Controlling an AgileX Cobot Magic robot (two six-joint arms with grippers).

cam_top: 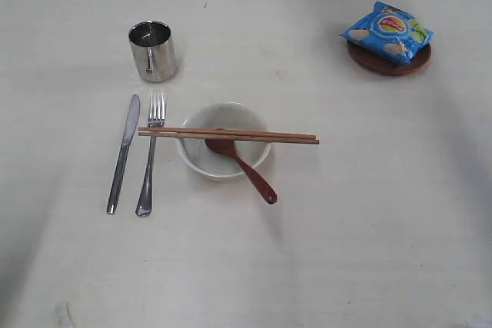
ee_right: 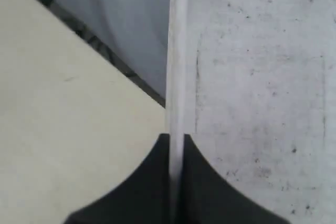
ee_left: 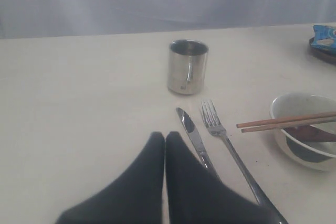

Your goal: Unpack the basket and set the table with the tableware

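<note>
Surface [cam_top: 346,228]: pale cream, faint grain, place setting laid left of centre.

- Cup [cam_top: 152,50]: steel, upright, open end up, toward the far side, just beyond the cutlery.
- Knife [cam_top: 123,155] and fork [cam_top: 151,151]: side by side, close but apart, knife on the outside. Handles point to the near edge; blade tip and tines point toward the cup.
- Bowl [cam_top: 201,167]: off-white, upright, just right of the fork.
- Chopsticks [cam_top: 231,136]: the pair lies together across the bowl's rim, overhanging both sides, more on the right. The left ends come close to the fork.
- Spoon [cam_top: 246,168]: red-brown, head inside the bowl under the chopsticks. The handle slopes out over the near-right rim, its end clear of the surface.
- Plate [cam_top: 369,63]: small, brown, far right corner, well apart from the setting. A blue chips bag [cam_top: 387,32] lies on it.

Left hand [ee_left: 165,136]: dark fingers pressed together, nothing between them, above bare surface. It is well away from the knife, whose handle passes behind one finger in the left wrist view.

Right hand [ee_right: 177,136]: fingers clamped on a thin white edge. This looks to be a wall of the basket [ee_right: 177,51] seen edge-on, with a pale speckled panel on one side. Grid holes not discernible. The surface's edge shows on the other side.
</note>
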